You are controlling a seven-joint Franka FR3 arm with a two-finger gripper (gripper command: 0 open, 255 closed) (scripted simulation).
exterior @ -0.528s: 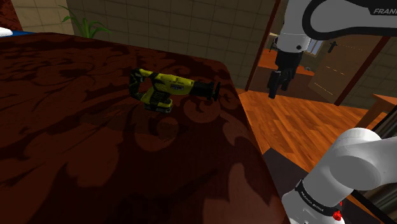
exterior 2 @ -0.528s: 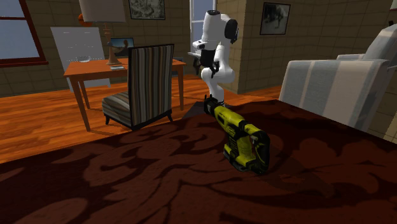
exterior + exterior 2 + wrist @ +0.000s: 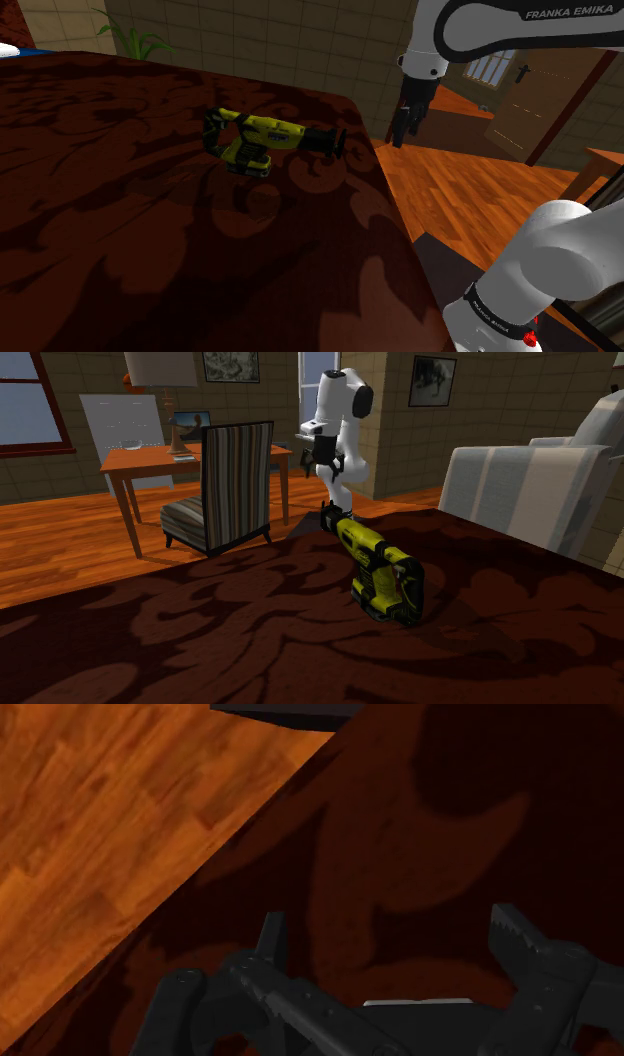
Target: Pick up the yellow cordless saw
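Observation:
The yellow and black cordless saw (image 3: 258, 141) stands upright on its battery on the dark red patterned tabletop (image 3: 150, 230), its blade end pointing toward the table's far right corner. In the second exterior view the saw (image 3: 381, 568) is near the middle, with its black blade tip toward the arm. My gripper (image 3: 400, 135) hangs in the air near that corner, to the right of the saw and well above it. From the second exterior view the gripper (image 3: 323, 459) is behind the saw, over the table's edge. In the wrist view the gripper (image 3: 395, 949) is open with nothing between its fingers (image 3: 270, 939).
The table's right edge (image 3: 397, 215) drops to a wooden floor (image 3: 480, 190). A striped chair (image 3: 228, 480), a wooden desk (image 3: 150, 458) and a pale sofa (image 3: 535, 477) stand around the table. A plant (image 3: 135, 40) is at the far side.
The gripper has moved to the shoulder view's left, closer to the table's far right corner. The saw has not moved.

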